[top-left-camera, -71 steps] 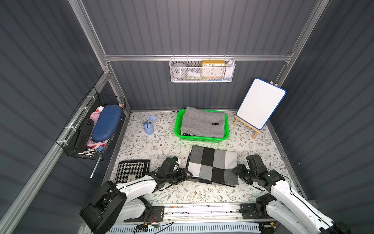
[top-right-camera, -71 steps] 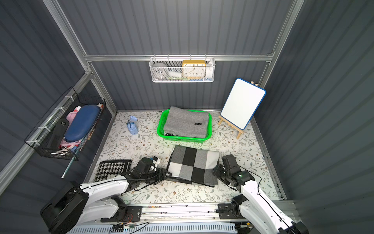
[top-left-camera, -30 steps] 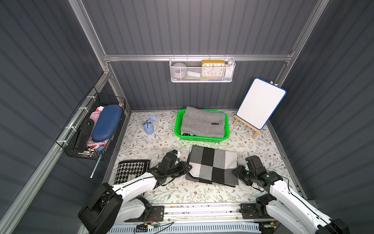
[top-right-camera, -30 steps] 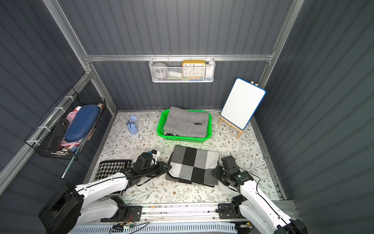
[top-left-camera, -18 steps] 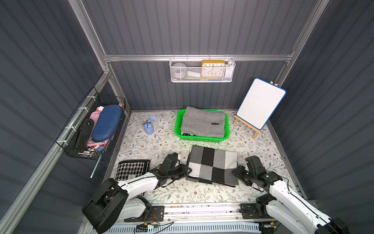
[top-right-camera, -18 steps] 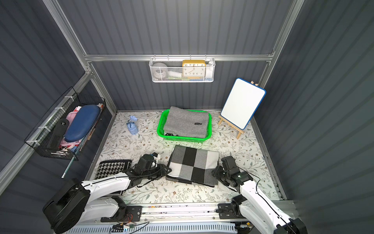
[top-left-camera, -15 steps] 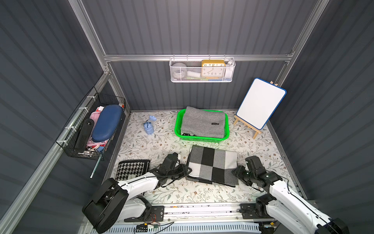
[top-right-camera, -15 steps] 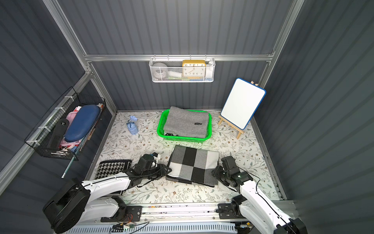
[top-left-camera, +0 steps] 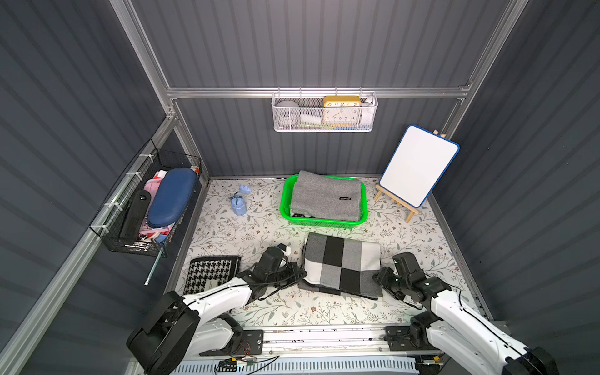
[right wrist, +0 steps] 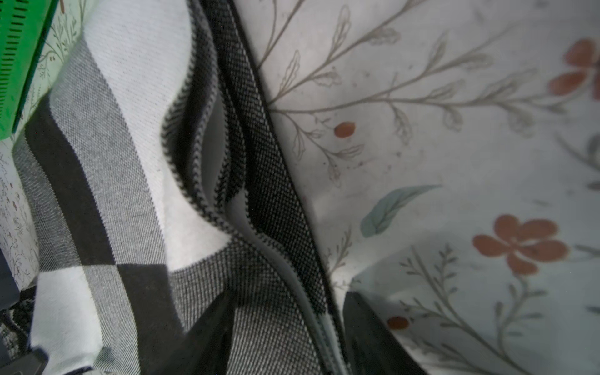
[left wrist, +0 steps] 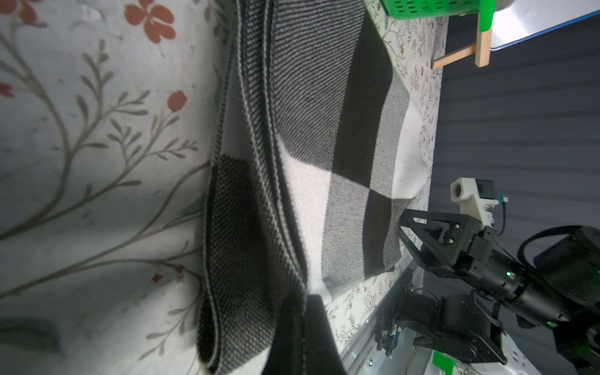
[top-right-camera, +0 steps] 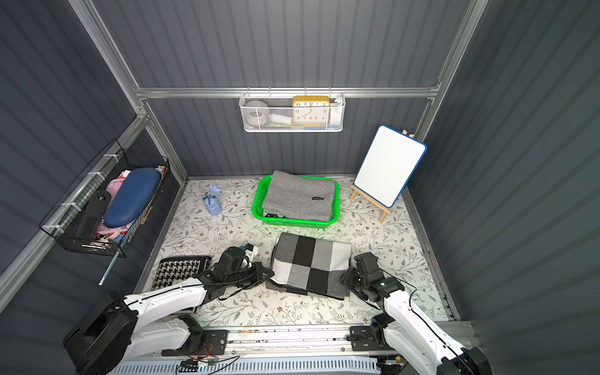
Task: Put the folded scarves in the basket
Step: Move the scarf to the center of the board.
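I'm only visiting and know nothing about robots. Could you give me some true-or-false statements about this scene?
1. The checked scarf lies on the table, outside the green basket. True.
2. The green basket is empty. False: a folded grey cloth lies in it.
3. The clock sits in the white wall basket. True.
4. The whiteboard lies flat. False: it stands on a wooden easel.
5. Both grippers hang high above the scarf. False: the left gripper and right gripper are down at its opposite edges.
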Tool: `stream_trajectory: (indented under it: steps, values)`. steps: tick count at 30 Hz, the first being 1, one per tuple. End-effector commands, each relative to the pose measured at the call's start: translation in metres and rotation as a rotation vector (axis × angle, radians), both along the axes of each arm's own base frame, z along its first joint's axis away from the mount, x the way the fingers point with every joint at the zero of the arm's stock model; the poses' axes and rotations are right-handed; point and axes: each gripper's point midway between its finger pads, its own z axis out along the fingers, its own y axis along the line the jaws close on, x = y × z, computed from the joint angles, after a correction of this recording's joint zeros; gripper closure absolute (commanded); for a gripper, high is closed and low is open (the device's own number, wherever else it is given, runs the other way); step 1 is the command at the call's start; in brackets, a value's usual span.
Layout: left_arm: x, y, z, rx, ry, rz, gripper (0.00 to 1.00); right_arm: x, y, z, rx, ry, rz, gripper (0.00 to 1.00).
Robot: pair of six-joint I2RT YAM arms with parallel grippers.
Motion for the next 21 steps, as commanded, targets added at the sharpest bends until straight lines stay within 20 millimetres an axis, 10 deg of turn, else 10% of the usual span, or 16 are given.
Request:
stream_trajectory:
  steps: [1, 11, 14, 17, 21]
  values:
    - [-0.019, -0.006, 0.013, -0.057, 0.057, -0.043, 1.0, 0.004, -0.008, -0.007, -0.026, -0.012, -0.055, 0.39]
    - [-0.062, 0.013, -0.023, 0.0, 0.161, -0.051, 0.98, 0.009, -0.01, -0.002, -0.038, -0.044, -0.055, 0.34]
    - [-0.064, 0.016, -0.029, 0.019, 0.158, -0.053, 0.71, 0.011, -0.008, 0.0, -0.041, -0.06, -0.029, 0.32]
    - [-0.058, 0.013, -0.026, 0.042, 0.13, -0.074, 0.23, 0.014, -0.005, 0.006, -0.056, -0.062, 0.016, 0.31]
    - [-0.032, 0.007, -0.009, 0.092, 0.058, -0.032, 0.03, 0.021, 0.003, 0.015, -0.068, -0.065, 0.096, 0.26]
